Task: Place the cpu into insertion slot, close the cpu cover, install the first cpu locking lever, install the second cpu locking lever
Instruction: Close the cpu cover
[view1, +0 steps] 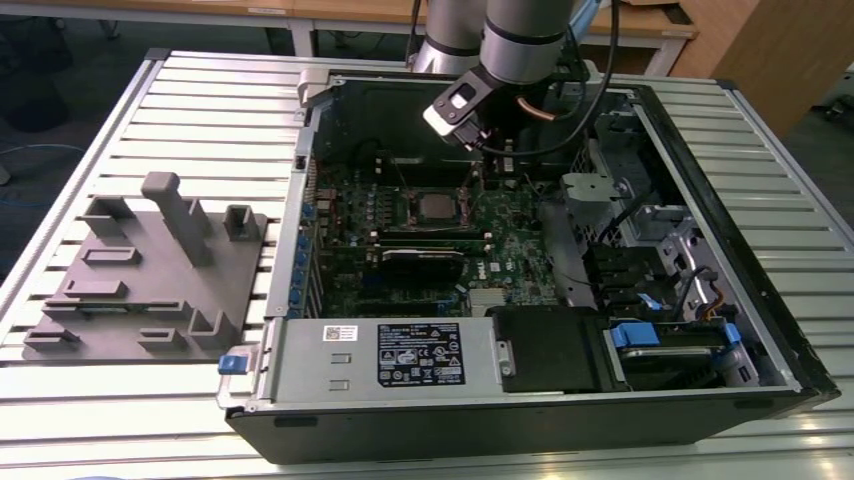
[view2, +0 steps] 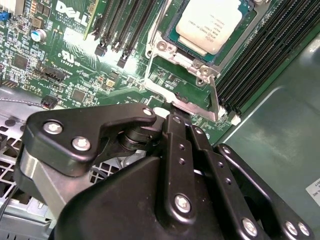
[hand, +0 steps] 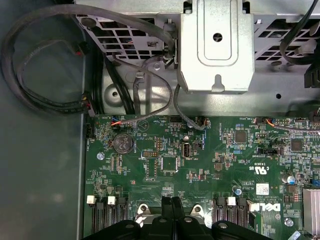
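End effector: clenched, the two black fingers pressed together with no gap in both wrist views (hand: 172, 201) (view2: 174, 111); I cannot make out anything between them. In the exterior view it hangs low inside the case (view1: 497, 178).
Fingertips: in the second wrist view, just beside the lever (view2: 215, 97), a thin silvery bar running out from one corner of the socket. Whether they touch it I cannot tell.
Cpu: seated in the slot, dull silver top facing up (view2: 210, 25). On the exterior view's clock face it lies at about 8 o'clock from the end effector, near it (view1: 437, 207).
Slot: square socket with a silvery rim (view1: 411, 208), set in the green board (hand: 200, 165).
Cover: silvery frame lying flat around the cpu's edge (view2: 194, 59), screws at its corners.
Memory slots: long black rows on both sides of the socket (view2: 265, 55).
Bracket: bare metal box at the board's edge in the first wrist view (hand: 215, 45), with dark cables looping beside it (hand: 30, 95).
Case: open black tower lying on its side (view1: 787, 330), with the power supply at 6 o'clock inside it (view1: 400, 355).
Fixture: grey moulded block at 9 o'clock from the case (view1: 147, 270).
Worktop: slatted metal, carrying the case and the fixture (view1: 134, 90).
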